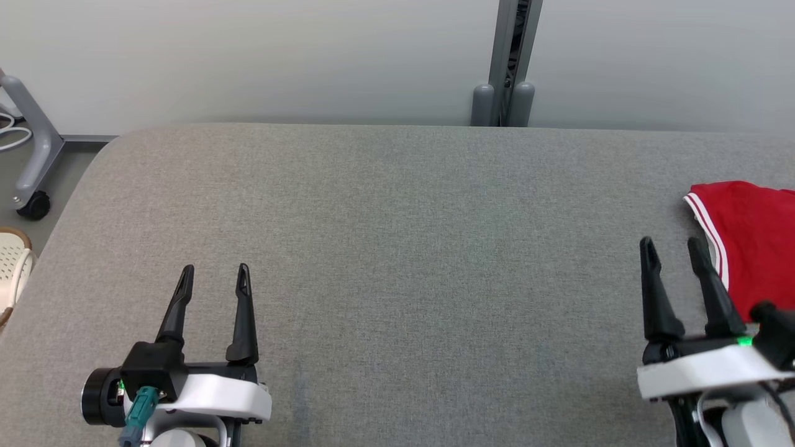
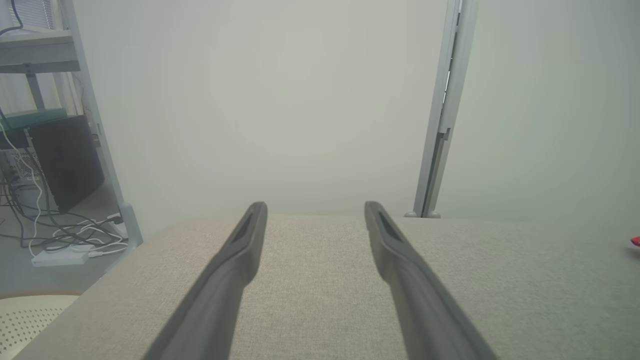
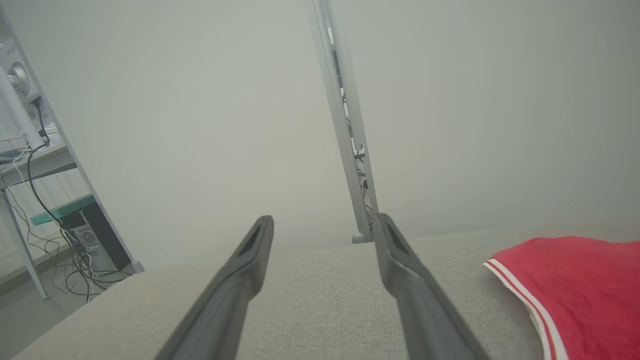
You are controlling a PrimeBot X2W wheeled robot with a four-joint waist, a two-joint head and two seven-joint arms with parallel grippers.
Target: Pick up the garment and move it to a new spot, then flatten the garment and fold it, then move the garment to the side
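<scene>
Status: the red fabric garment with white striped trim (image 1: pixel 754 242) lay on the grey fabric-covered table (image 1: pixel 397 205), at its far right side. The head view's edge cut part of it off, so we couldn't tell whether it was folded or just lying flat.

The left tool (image 1: pixel 215 270) hovered well above the near-left of the table, fingers apart, nothing between them. The right tool (image 1: pixel 670 243) hovered near-right, fingers also apart and empty. Its outer finger looked just beside the garment's striped edge in the head view, but was well above it, not touching.

Our read was that the stage was ambiguous. A garment off at the side with both tools free fit two cases: one waiting to be fetched toward the middle, or one folded and parked aside with the job done. We didn't call it.

Handling judgement: the cloth looked thin and limp and the table cover textured, so we expected it to drag and wrinkle rather than slide. The striped hem looked like the firmest place to pinch. The right arm sat closest to it.

Writing: none readable. We saw no logo or label on the visible part of the garment, and none on the tools. There were only green indicator lights (image 1: pixel 743 340) at the wrists and a teal connector (image 1: pixel 141 406) on the left one.
</scene>
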